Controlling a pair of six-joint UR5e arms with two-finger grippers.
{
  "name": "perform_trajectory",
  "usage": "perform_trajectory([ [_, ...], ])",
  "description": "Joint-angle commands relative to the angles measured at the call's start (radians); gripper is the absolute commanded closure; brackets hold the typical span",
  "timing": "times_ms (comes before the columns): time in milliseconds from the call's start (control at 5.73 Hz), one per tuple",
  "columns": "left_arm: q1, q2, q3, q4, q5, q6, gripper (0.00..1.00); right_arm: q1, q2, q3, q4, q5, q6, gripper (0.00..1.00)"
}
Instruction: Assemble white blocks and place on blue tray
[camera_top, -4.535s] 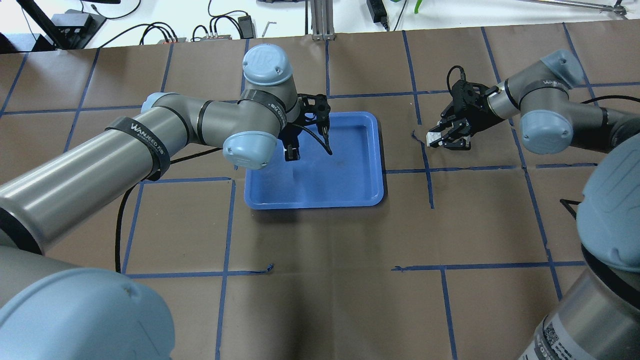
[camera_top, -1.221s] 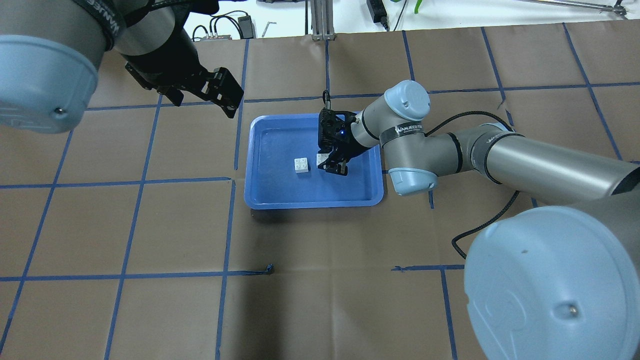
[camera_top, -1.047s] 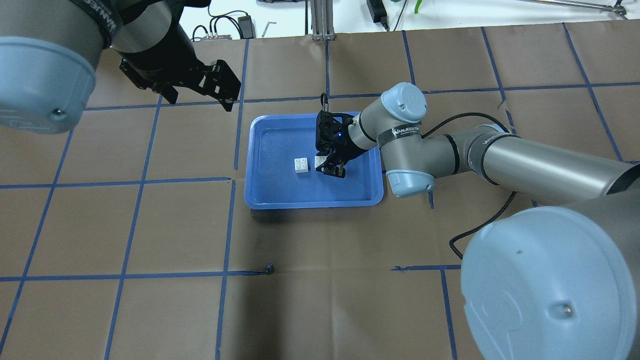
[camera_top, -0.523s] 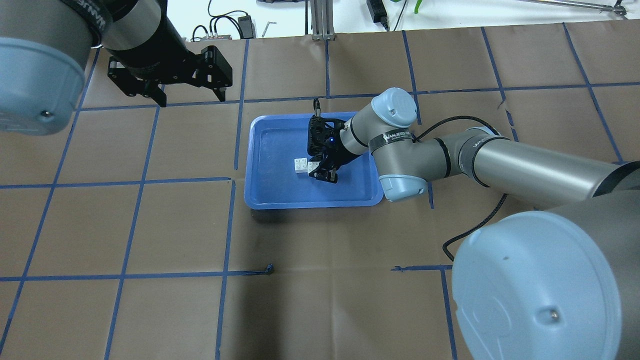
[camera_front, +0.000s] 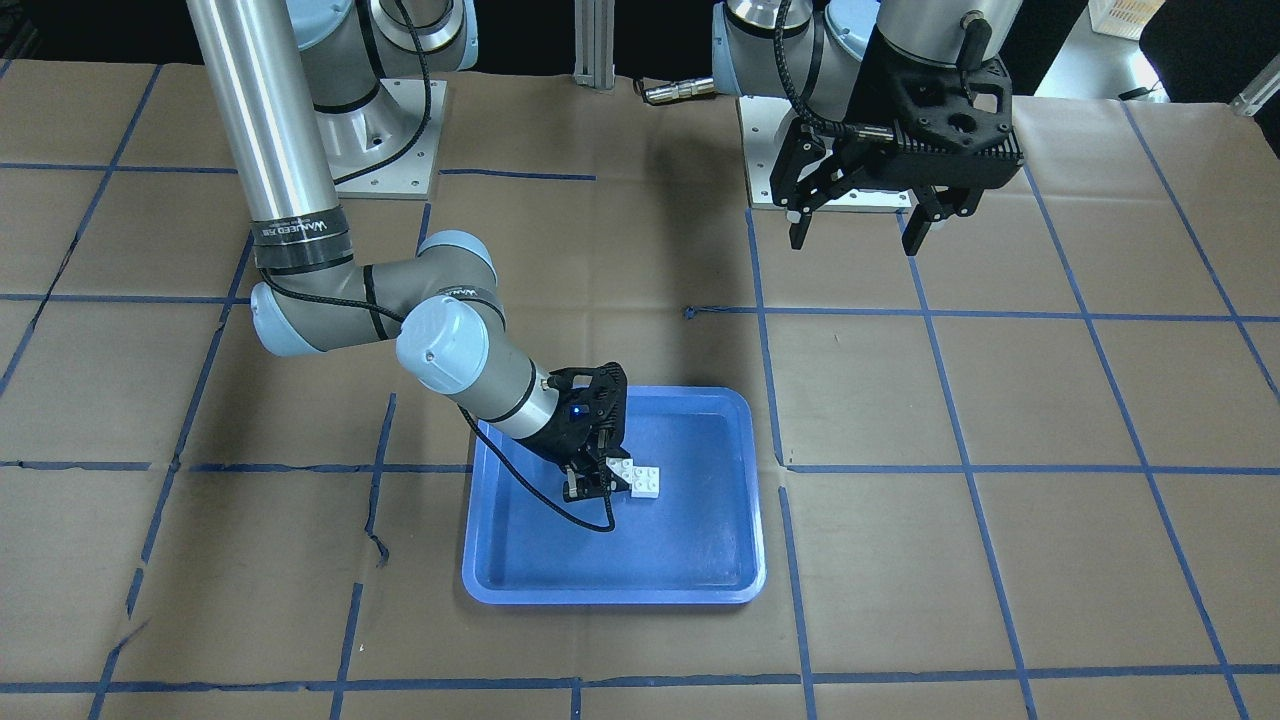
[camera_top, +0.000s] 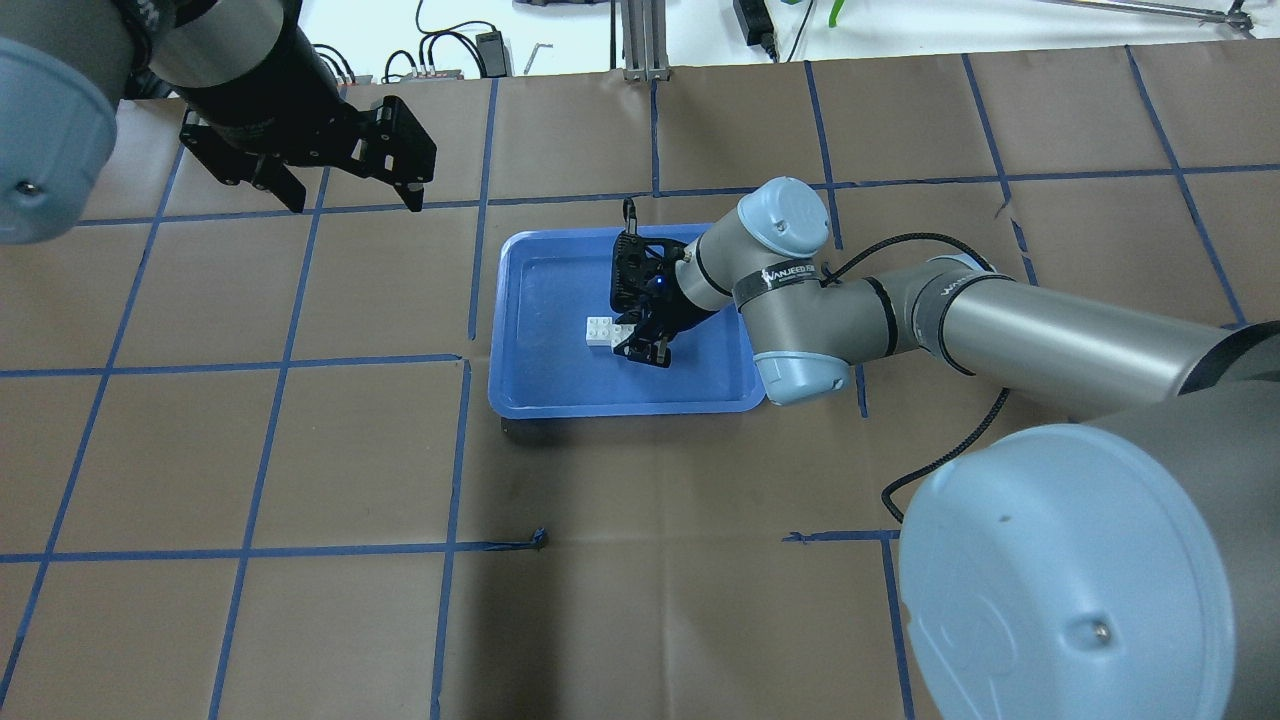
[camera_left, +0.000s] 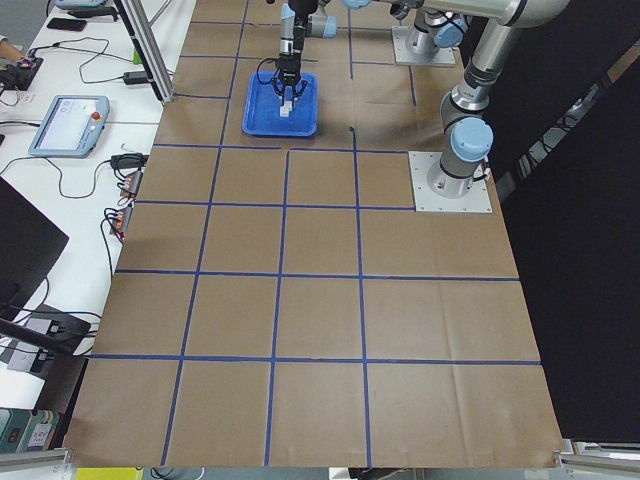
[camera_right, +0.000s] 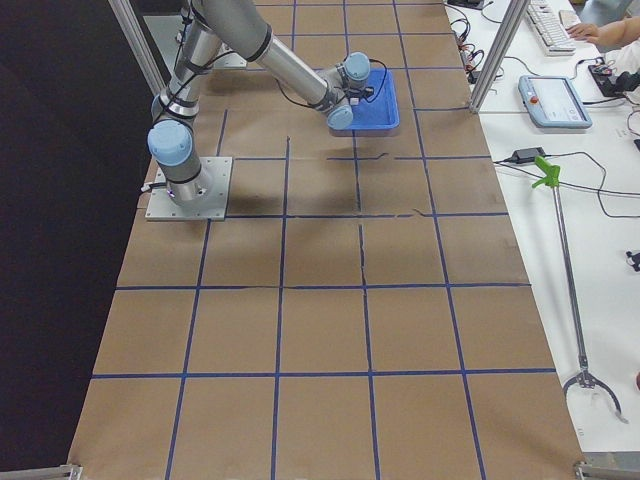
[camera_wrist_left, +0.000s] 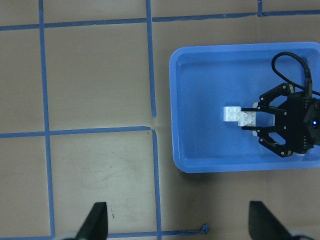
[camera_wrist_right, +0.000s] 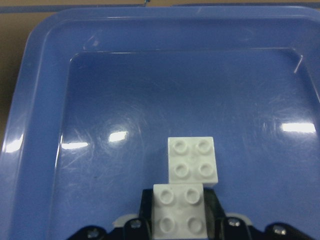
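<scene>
1. The left end effector (camera_top: 352, 190) hangs over the bare worktop (camera_top: 300, 450), well apart from the tray. Its fingers are spread wide with nothing between them. It takes no part in the step in hand.
2. The blue tray (camera_top: 545, 290) lies flat on the worktop, and both blocks are inside its rim, near the middle.
3. The resting white block (camera_wrist_right: 193, 159) sits studs-up on the tray floor, free of any grip.
4. The held white block (camera_wrist_right: 179, 212) is also studs-up. It is right beside the resting one, shifted only slightly sideways. Whether the two touch cannot be told.
5. The right end effector (camera_top: 636, 345) reaches low into the tray, its fingers clamped on the sides of the held block.
6. Step in hand, as I judge it: setting the held block down beside its partner. Next, it must shift until the blocks sit square, then be released. The resting block is loose on smooth plastic, so it may slide.
</scene>
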Motion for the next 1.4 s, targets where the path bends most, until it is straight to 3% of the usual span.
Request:
perform_trajectory([
  [0,0.001,0.000,-0.003,0.000,0.000,0.009,0.00,-0.001,0.001,-0.005,-0.004,0.000,0.013,0.77],
  [872,0.001,0.000,-0.006,0.001,0.000,-0.001,0.00,-0.001,0.006,0.002,-0.042,-0.003,0.039,0.77],
  [1221,0.003,0.003,-0.011,0.010,0.003,0.008,0.00,-0.001,0.004,0.002,-0.041,-0.003,0.045,0.65],
])
